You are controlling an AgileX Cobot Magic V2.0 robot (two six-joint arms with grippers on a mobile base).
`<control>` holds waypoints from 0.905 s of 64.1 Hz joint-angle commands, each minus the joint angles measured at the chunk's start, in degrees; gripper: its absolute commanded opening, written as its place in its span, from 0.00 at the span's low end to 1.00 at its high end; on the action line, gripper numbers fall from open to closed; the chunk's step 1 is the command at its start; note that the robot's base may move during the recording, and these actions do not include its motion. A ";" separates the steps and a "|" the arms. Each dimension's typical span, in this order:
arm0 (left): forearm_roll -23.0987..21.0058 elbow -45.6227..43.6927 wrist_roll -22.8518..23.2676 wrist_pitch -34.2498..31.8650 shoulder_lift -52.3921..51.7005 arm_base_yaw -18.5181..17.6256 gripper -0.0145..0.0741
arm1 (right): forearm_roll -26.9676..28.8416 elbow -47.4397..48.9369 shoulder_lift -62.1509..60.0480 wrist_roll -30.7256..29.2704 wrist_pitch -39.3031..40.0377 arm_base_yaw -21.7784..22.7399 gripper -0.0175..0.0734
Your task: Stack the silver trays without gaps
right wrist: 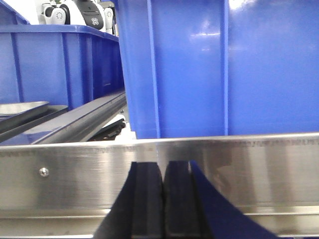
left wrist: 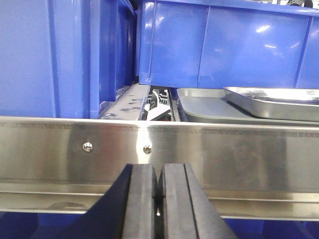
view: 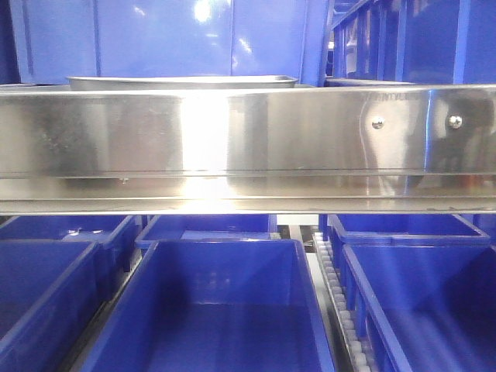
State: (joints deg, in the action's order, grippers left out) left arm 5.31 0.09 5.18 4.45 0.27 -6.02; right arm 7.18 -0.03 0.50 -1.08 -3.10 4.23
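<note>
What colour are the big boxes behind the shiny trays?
The boxes are blue, and the trays silver, clearest in the left wrist view.

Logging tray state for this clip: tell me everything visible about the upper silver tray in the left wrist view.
The upper silver tray is a shallow, shiny stainless-steel tray with a flared rolled rim and a rounded corner. It looks tilted, lying partly over a duller tray beneath, not nested flush. Its right part runs out of frame. It sits behind the long steel rail and before a blue bin. Nothing grips it. In the front view only a tray rim shows above the rail.
</note>
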 commanded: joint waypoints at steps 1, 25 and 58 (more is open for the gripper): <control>-0.27 -0.09 0.38 -0.79 -0.27 0.16 0.15 | -1.59 0.03 -0.50 0.10 -0.30 0.26 0.11; -0.27 -0.09 0.38 -0.79 -0.27 0.16 0.15 | -3.43 0.03 -0.50 0.10 -2.70 0.26 0.11; -0.27 -0.09 0.38 -0.79 -0.27 0.16 0.15 | -3.43 0.03 -0.50 0.10 -2.45 0.26 0.11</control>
State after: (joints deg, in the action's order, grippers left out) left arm 5.31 0.09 5.18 4.45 0.27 -6.02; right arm 4.29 -0.03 0.50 -0.99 -6.37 4.28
